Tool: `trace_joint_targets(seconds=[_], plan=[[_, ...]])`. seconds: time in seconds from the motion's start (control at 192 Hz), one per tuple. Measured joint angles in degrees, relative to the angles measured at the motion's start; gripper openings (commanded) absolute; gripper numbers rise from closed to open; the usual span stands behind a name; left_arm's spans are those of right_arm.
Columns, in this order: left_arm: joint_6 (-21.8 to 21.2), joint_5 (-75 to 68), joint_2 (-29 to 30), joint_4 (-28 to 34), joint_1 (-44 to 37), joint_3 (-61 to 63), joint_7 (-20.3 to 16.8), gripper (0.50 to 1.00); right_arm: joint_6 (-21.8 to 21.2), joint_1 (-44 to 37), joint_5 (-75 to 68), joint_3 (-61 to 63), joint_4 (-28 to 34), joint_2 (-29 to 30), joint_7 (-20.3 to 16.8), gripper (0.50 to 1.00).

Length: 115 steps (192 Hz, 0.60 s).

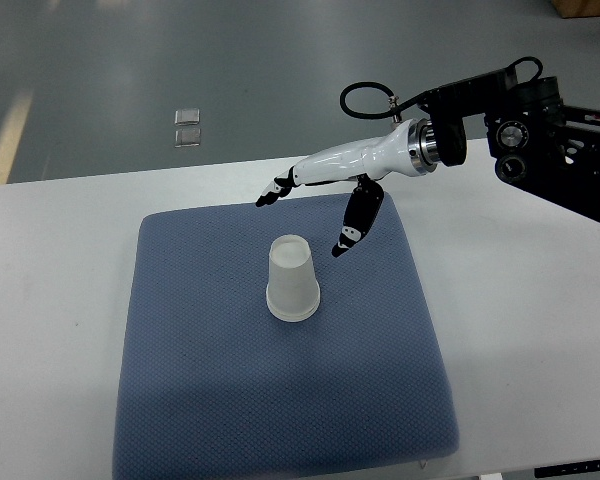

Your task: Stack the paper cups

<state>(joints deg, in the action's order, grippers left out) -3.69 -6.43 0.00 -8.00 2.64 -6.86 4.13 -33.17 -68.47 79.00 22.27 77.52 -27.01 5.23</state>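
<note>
Blue cushion (230, 400); inverted paper cups (292, 279), unprinted; right hand (325, 190) spread above.

Cut off by the right edge: black right arm (565, 140). Too small to identify: two clear squarish objects on grey floor (188, 127).

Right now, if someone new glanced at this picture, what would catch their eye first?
A white paper cup standing upside down at the middle of a blue cushion pad on the white table. Just behind it, the right hand hangs open above the pad's far edge, holding nothing.
</note>
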Motion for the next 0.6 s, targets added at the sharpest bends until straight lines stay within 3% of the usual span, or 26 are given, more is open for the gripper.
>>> trace_joint_targets(seconds=[0.156, 0.37, 0.599], plan=[[0.0, 0.0, 0.0, 0.0, 0.0, 0.0, 0.0, 1.000, 2.1, 1.4, -2.1, 4.4, -1.7, -0.4, 0.0, 0.911], [0.0, 0.0, 0.0, 0.0, 0.0, 0.0, 0.0, 1.000, 7.4, 7.3, -12.6, 16.3, -9.0, 0.7, -2.1, 0.903], [0.0, 0.0, 0.0, 0.0, 0.0, 0.0, 0.0, 1.000, 18.3, 13.3, -25.0, 25.7, -18.7, 6.1, -5.0, 0.901]])
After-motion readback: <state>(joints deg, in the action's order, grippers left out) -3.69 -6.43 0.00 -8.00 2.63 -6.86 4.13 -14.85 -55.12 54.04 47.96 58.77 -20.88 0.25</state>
